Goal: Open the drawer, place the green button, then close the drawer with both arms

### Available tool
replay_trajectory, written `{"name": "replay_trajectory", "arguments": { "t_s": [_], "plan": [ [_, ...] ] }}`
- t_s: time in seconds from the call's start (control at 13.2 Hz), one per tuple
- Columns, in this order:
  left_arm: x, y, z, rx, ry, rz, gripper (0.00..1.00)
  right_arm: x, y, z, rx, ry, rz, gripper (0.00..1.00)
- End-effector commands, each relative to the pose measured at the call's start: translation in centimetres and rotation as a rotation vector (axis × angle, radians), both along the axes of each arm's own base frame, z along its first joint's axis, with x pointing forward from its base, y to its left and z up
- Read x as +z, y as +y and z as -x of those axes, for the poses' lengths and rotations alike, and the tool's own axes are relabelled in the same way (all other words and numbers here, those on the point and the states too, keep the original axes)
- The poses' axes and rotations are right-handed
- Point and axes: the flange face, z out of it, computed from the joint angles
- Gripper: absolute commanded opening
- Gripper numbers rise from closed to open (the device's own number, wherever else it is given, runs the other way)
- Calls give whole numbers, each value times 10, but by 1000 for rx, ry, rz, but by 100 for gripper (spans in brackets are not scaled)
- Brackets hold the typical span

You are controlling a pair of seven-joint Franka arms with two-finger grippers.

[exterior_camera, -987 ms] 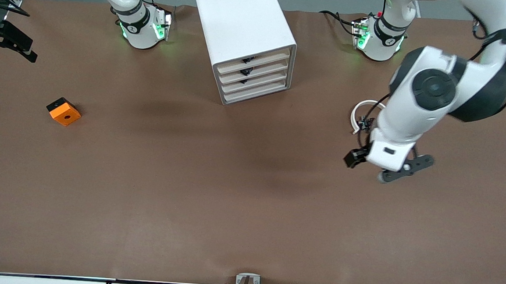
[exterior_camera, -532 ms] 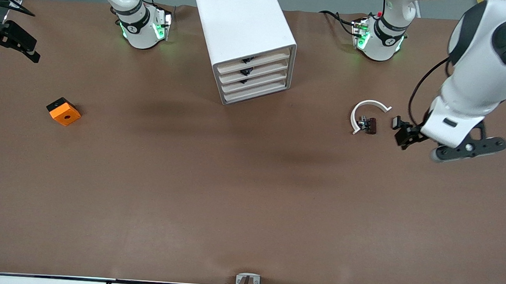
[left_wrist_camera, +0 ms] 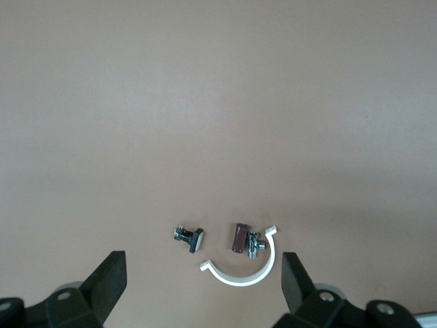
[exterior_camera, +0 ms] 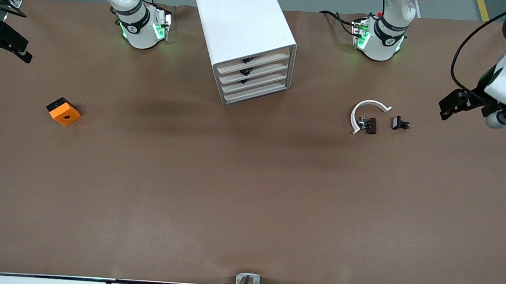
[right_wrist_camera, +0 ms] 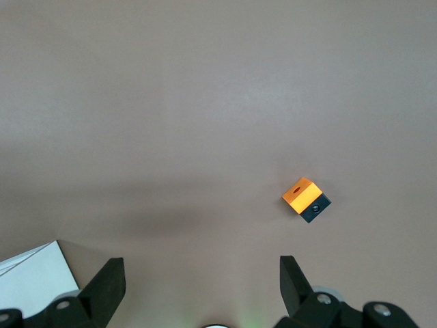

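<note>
The white cabinet [exterior_camera: 242,23] stands between the arm bases. All four beige drawer fronts [exterior_camera: 254,77] are shut. No green-capped button shows in any view. My left gripper [exterior_camera: 455,105] is open and empty, up in the air over the table's edge at the left arm's end. In the left wrist view it [left_wrist_camera: 203,265] looks down on a white curved band [left_wrist_camera: 247,272]. My right gripper [exterior_camera: 8,41] is open and empty over the table's edge at the right arm's end. In its wrist view it [right_wrist_camera: 201,265] shows only bare table between the fingers.
A white curved band [exterior_camera: 368,110] lies toward the left arm's end with a small brown piece [exterior_camera: 371,125] and a small black piece [exterior_camera: 400,123] beside it. An orange cube [exterior_camera: 63,112] lies toward the right arm's end and shows in the right wrist view [right_wrist_camera: 305,198].
My left arm has swung away from over the curved band toward the left arm's end of the table, uncovering the small pieces. The right gripper has shifted only slightly.
</note>
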Motion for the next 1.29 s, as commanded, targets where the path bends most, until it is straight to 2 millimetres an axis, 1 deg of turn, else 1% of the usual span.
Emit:
{"name": "replay_trajectory", "arguments": {
  "t_s": [0.0,0.15,0.3,0.46,0.53,0.68,0.84,0.91,1.22],
  "plan": [
    [9,20,28,-24,-2,25,100,-1,-14,8,27,-11,0,100],
    [13,26,34,-42,1,39,100,-1,-14,8,29,-11,0,100],
    [16,23,36,-49,0,40,100,0,-14,8,27,-13,0,100],
    [17,16,35,-62,-5,39,100,0,-13,8,29,-13,-1,100],
    [18,9,36,-74,-6,36,100,0,-13,8,29,-13,-1,100],
    [18,3,37,-83,-4,34,100,0,-11,8,32,-17,-11,100],
    [18,-9,38,-102,-4,32,100,1,-12,7,29,-25,-17,100],
    [17,-10,39,-107,1,32,100,1,-12,7,29,-25,-19,100],
    [21,-6,40,-100,8,45,100,1,-10,7,34,-25,-18,100]
  ]
}}
